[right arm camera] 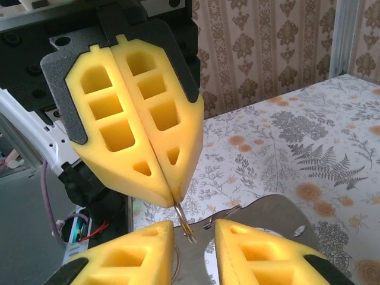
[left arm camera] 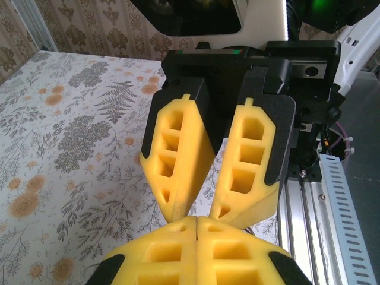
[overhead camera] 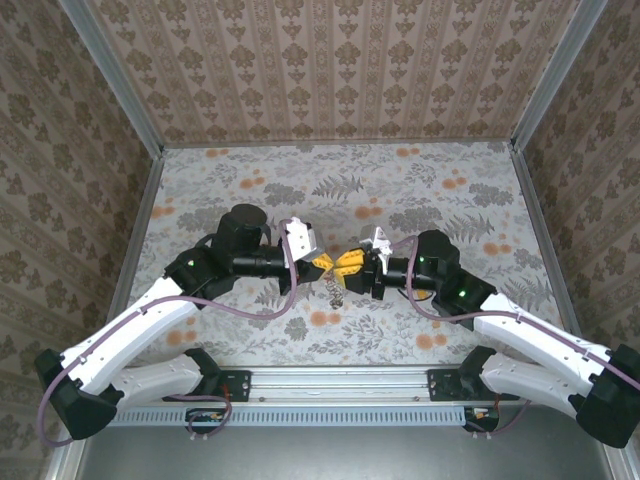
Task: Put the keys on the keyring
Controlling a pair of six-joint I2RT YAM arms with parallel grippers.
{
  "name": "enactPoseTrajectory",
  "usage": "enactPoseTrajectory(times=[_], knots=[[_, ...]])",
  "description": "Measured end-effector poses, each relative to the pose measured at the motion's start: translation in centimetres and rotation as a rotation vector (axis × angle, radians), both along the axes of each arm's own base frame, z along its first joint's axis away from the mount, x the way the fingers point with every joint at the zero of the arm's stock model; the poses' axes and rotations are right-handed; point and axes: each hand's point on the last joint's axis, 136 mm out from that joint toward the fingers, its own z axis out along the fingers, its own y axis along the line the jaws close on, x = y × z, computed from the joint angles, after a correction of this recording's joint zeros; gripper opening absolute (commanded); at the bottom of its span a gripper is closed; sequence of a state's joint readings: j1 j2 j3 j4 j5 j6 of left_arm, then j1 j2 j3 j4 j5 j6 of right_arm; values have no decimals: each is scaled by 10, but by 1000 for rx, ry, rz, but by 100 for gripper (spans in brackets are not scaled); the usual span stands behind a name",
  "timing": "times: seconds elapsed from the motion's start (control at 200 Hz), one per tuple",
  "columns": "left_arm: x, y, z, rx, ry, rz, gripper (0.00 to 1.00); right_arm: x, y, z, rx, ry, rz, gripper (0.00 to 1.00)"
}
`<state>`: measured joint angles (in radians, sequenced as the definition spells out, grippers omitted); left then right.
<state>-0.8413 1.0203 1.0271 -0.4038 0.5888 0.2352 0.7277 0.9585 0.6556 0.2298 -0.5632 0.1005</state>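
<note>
Middle of worktop (overhead camera: 250,170) | my left pincer (overhead camera: 322,263) is clamping shut on the key (right arm camera: 183,221) | my right pincer (overhead camera: 350,262) is standing half open with the keyring (overhead camera: 333,289) in its gap, hold I cannot tell

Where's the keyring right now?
In the top view, the keyring is in the middle of the table, just on the near side of where the left gripper and right gripper come tip to tip.

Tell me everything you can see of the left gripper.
The left gripper has two yellow, foam-like fingers with cut-out pockets, backed by black plates. Its jaws stand shut, the pads pressed together along their length. A thin brass-coloured metal piece, probably a key, sticks out from the tips, pinched there. It faces the right gripper tip to tip above the floral table.
</note>
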Motion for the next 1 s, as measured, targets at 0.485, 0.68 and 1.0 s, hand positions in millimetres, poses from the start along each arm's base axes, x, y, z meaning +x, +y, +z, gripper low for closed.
enactPoseTrajectory(times=[0.485,0.68,1.0], knots=[[-2,0,0,-5,12,-11,0,-9,8,-4,-12,-20,63,6],[-2,-1,1,-9,12,-13,0,-9,8,-2,-10,-34,67,0],[-1,-3,7,-33,5,-16,10,-9,8,4,11,-72,54,0]])
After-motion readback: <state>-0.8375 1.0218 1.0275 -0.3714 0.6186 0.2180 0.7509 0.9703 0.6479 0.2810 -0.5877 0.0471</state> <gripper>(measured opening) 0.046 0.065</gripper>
